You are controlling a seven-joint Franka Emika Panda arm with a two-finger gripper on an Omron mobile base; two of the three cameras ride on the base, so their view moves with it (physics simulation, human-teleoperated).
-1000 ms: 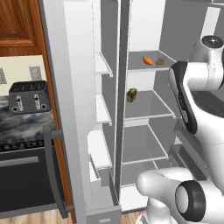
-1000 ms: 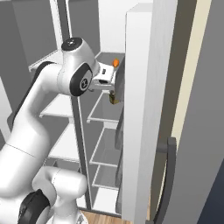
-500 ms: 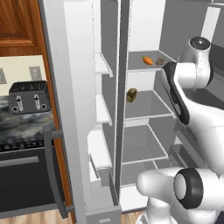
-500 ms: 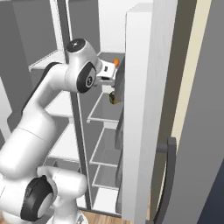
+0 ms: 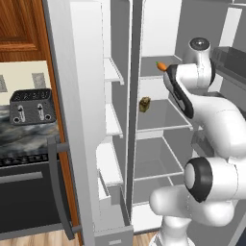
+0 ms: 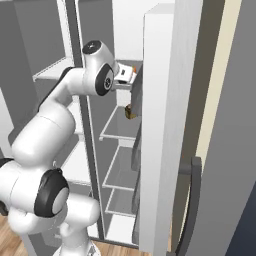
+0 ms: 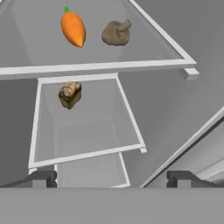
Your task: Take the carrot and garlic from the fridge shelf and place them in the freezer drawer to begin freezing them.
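Observation:
In the hand view the bright-orange carrot (image 7: 73, 28) and the small tan garlic (image 7: 116, 33) lie side by side on the pale grey fridge shelf (image 7: 96, 66), the garlic to the carrot's right. My gripper (image 7: 113, 179) is open, its tips wide apart, and hangs in front of and below that shelf, apart from both and holding nothing. In the left base view the carrot (image 5: 161, 66) peeks out beside my forearm. The right base view shows the carrot (image 6: 134, 75) just past my hand. The freezer drawer (image 5: 114, 234) sits low, at the foot of the left compartment.
A boxy tan-and-brown item (image 7: 70, 94) stands on the shelf below, also seen as the boxy item (image 5: 144, 104) in the left base view. The open fridge door (image 6: 160, 125) stands close on the right. A toaster (image 5: 31, 106) and a stove sit left of the fridge.
My arm has swung in toward the fridge's upper shelf, bringing the hand closer to the carrot. The carrot, garlic and boxy item have not moved.

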